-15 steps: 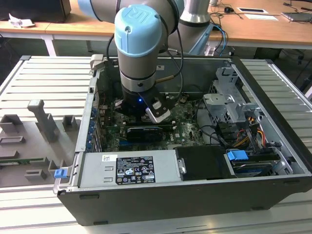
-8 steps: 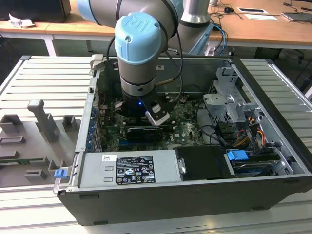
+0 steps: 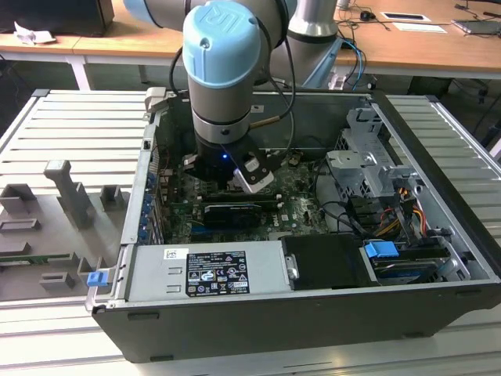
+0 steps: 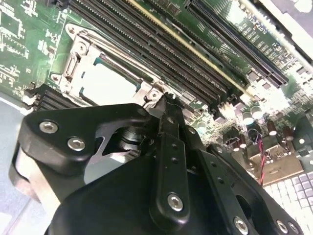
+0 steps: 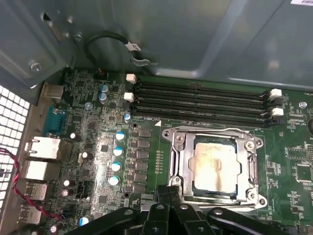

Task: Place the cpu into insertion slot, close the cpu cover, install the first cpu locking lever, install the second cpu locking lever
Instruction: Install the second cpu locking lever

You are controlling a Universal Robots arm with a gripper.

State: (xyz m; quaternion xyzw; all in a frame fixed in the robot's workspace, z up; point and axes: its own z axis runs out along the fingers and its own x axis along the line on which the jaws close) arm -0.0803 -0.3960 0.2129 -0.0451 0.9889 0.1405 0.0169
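Starting at the exterior view's left, grey plastic fixtures [image 3: 59, 207] sit on the slatted bench [image 3: 86, 129], just beside the open computer case [image 3: 313, 313]. The arm [image 3: 223, 74] reaches down into the case over the green motherboard [image 3: 301, 210], with the gripper [image 3: 235, 176] low among the parts; a black card [image 3: 233, 211] lies just in front of it. At the exterior view's right, a metal drive cage [image 3: 368, 160] and a blue clip [image 3: 382, 252] stand inside the case.

In the first wrist view, rear ports [image 5: 41, 147] lead across to round capacitors [image 5: 117, 152], then the long black memory slots [image 5: 200, 103], then the insertion slot [image 5: 175, 185]. The cpu [image 5: 213, 164] lies flat in that slot, its pale top showing through the cut-out of the cpu cover [image 5: 181, 159], which is closed down over it. The black fingertips [image 5: 168, 193] stand close together, right at the near edge of the cover.

In the second wrist view, the gripper [image 4: 164, 105] has its jaws pressed together, nothing between them, with the tip just beside a corner of the cover [image 4: 139, 93].
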